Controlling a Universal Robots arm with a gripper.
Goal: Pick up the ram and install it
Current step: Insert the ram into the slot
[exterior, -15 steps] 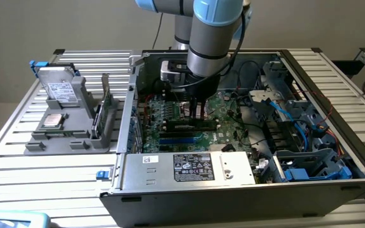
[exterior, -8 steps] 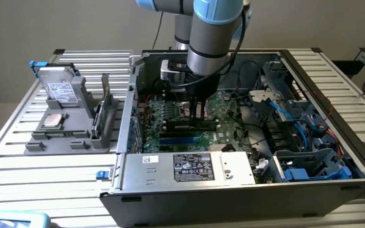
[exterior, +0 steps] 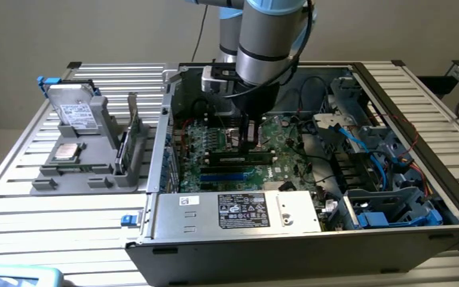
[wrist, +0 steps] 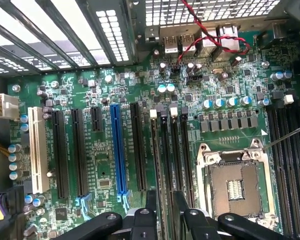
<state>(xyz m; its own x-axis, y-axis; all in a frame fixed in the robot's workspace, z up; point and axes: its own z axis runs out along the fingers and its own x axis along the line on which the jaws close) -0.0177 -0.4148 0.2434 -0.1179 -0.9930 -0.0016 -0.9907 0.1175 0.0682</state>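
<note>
Hand (wrist: 165,199) spread above ram (exterior: 241,160), label illegible

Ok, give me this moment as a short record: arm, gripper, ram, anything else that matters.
arm: over the open computer case
gripper: open, fingers apart above the memory slots
ram: standing in a motherboard slot, just under the gripper
seating: cannot tell if pressed fully home
tray: on the exterior view's left, holds the processor chip and the upright expansion card
</note>
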